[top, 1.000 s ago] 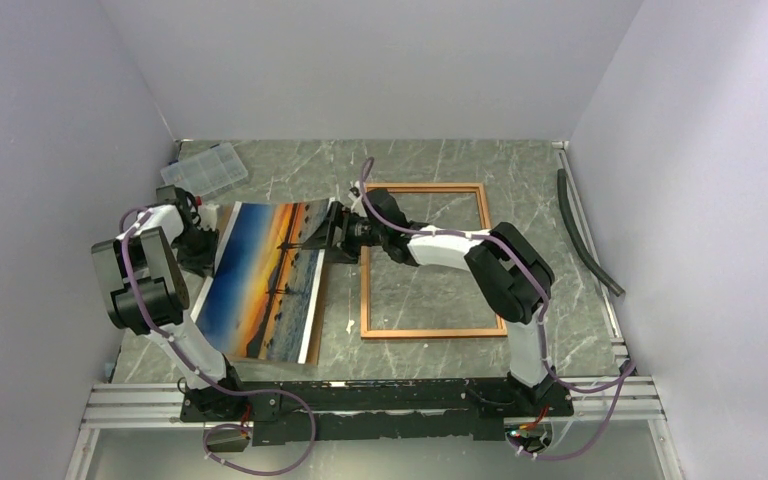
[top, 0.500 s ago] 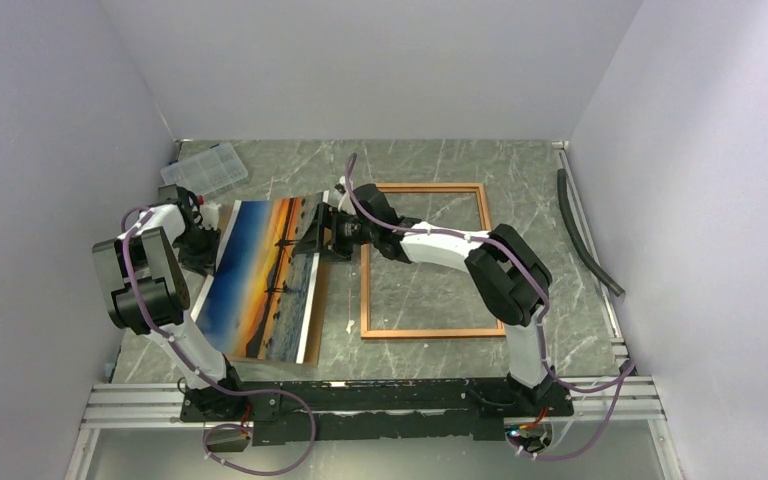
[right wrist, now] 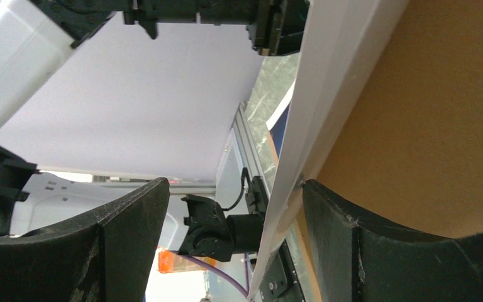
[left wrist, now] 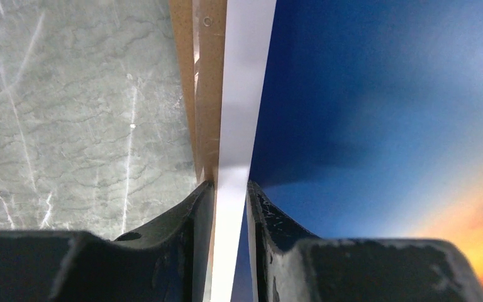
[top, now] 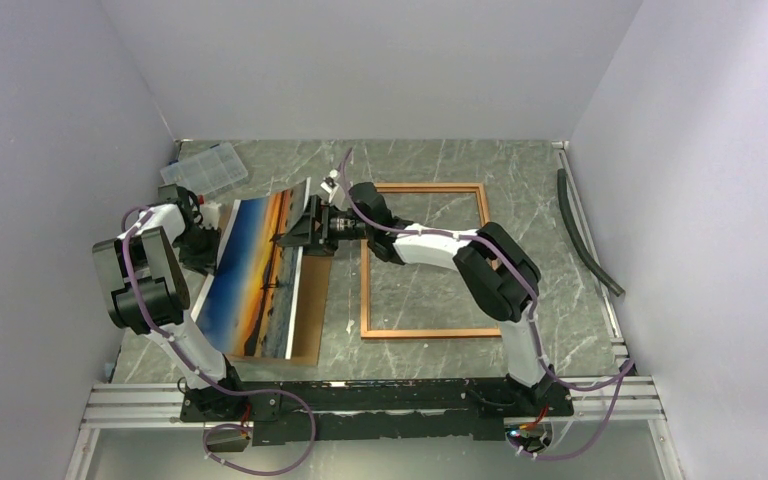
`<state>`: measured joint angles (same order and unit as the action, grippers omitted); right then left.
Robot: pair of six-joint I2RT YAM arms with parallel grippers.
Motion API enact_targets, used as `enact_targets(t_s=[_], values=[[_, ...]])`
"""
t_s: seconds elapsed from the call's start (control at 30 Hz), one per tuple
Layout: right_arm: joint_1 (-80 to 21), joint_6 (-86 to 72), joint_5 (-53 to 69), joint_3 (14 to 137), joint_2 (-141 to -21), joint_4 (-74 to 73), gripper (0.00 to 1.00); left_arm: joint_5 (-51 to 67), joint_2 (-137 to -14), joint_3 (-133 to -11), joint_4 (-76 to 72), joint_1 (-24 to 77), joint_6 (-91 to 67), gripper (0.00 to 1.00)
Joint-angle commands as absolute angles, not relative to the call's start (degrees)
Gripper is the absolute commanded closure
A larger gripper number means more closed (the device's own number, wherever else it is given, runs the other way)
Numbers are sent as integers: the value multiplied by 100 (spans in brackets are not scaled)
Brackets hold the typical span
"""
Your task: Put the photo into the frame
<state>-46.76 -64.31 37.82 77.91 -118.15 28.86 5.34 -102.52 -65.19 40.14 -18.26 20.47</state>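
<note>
The photo leans up at 9 o'clock from the frame, which lies flat on the table. The jaws of the left gripper rest part open on its white edge, but the jaws of the right gripper gape wide, so the thin sheet could flop or bend. Only the right wrist view shows that gap.

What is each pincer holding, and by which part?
The left pincer clamps nothing, resting part open on the photo's white edge border; the right pincer stands open, clamping nothing.
</note>
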Motion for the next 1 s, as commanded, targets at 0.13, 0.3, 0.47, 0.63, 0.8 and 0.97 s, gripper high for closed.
enact_targets(t_s=[0.13, 0.3, 0.47, 0.63, 0.8, 0.97], values=[[-4757, -6192, 3608, 8223, -11920, 2649, 19, 1213, -10263, -6504, 4309, -1736, 2013, 69], [-4769, -5956, 3494, 8219, -11783, 2592, 18, 1230, -10226, -6582, 4409, -1741, 2021, 69], [-4915, -5808, 3461, 8956, -12295, 2197, 20, 1574, -10261, -6861, 4754, -1745, 1903, 69], [-4858, -5968, 3448, 8352, -11814, 2587, 20, 1541, -10160, -6874, 4789, -1749, 1914, 69], [-4681, -6378, 3556, 7620, -11379, 3156, 23, 1232, -10202, -6894, 4713, -1771, 1874, 70], [-4591, -6794, 3664, 7289, -11289, 3669, 25, 419, -10228, -6834, 4260, -1812, 1742, 71]])
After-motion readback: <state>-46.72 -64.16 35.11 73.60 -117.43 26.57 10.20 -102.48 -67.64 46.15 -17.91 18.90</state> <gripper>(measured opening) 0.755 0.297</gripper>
